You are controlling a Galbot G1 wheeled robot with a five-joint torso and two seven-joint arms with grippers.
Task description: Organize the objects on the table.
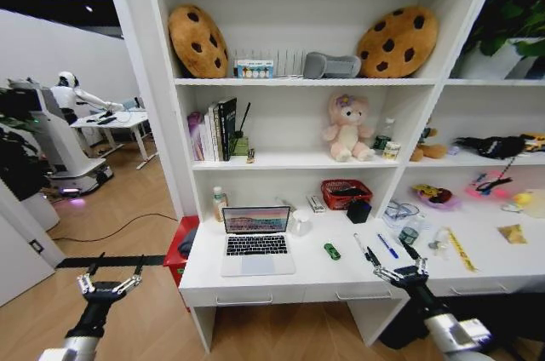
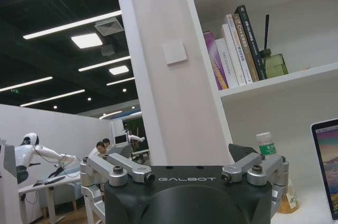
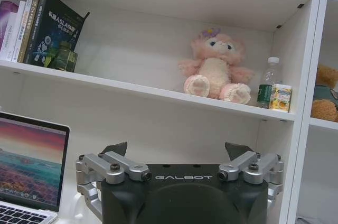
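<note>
- long white table built into the tall shelf unit, three shallow drawers with metal handles along the front edge
- laptop open on the left part of the table, screen lit, front of it close to the front edge
- tiny green toy car parked just right of the laptop, roughly mid-table, touching nothing
- black marker and blue pen lying further right, near each other but apart, both angled toward the front edge
- red basket and a black cup back near the rear wall, clutter of small stuff spread toward the right end
- left gripper hanging off the table's left end, out over the wooden floor, fingers spread wide with nothing between them
- right gripper up at the front edge on the right part of the table, just past the marker's near tip; fingers splayed and looks empty, though hard to say from the head view whether a fingertip brushes the marker
- wrist views back up the released state: both sets of fingers apart with bare air between
- pink plush and books on the shelf above, cookie cushions on the top shelf
</note>
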